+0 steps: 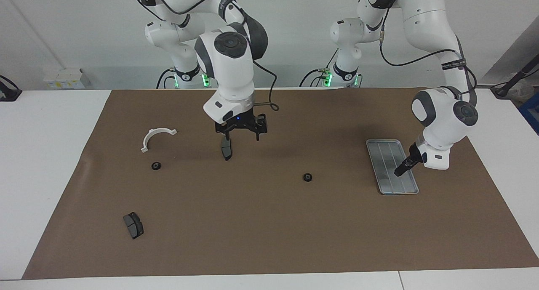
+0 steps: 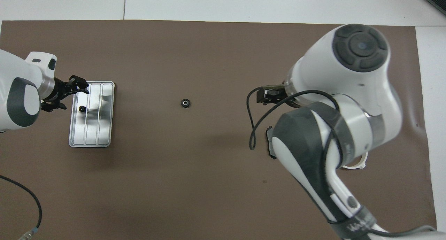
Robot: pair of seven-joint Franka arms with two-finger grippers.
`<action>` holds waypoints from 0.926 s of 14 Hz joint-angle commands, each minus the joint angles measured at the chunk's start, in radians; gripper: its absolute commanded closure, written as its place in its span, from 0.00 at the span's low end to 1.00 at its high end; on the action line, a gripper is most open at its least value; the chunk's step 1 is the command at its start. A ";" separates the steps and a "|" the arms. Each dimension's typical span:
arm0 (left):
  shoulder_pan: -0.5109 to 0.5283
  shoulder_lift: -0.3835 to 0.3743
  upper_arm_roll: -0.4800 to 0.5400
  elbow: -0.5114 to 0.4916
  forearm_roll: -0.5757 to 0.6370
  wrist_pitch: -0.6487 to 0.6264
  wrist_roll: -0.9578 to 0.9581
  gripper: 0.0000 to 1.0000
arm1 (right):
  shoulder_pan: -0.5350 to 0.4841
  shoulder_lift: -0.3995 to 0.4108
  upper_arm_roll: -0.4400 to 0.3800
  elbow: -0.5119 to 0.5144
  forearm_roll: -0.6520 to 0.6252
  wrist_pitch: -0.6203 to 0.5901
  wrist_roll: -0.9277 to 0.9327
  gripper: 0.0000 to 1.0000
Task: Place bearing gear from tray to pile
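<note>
My left gripper (image 1: 399, 169) reached into the tray (image 1: 384, 153), grip unreadable; my right gripper (image 1: 242, 135) hung spread above a brake pad (image 1: 226, 148).

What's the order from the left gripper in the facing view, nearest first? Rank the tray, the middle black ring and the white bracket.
1. Tray, under the left gripper.
2. Black ring, mid-table.
3. White bracket, toward the right arm's end.
</note>
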 commanded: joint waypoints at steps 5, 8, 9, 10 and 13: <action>-0.003 -0.031 0.004 -0.083 -0.004 0.082 0.020 0.17 | 0.128 0.287 -0.007 0.279 -0.075 0.030 0.214 0.00; -0.003 -0.031 0.003 -0.088 -0.004 0.086 0.020 0.27 | 0.168 0.361 -0.008 0.295 -0.085 0.122 0.269 0.00; -0.003 -0.029 0.004 -0.088 -0.004 0.086 0.020 0.31 | 0.186 0.372 -0.011 0.297 -0.085 0.162 0.309 0.00; -0.003 -0.031 0.003 -0.090 -0.004 0.086 0.020 0.33 | 0.187 0.372 -0.011 0.297 -0.085 0.171 0.322 0.00; -0.003 -0.031 0.004 -0.094 -0.004 0.086 0.020 0.44 | 0.190 0.387 -0.010 0.286 -0.083 0.219 0.326 0.00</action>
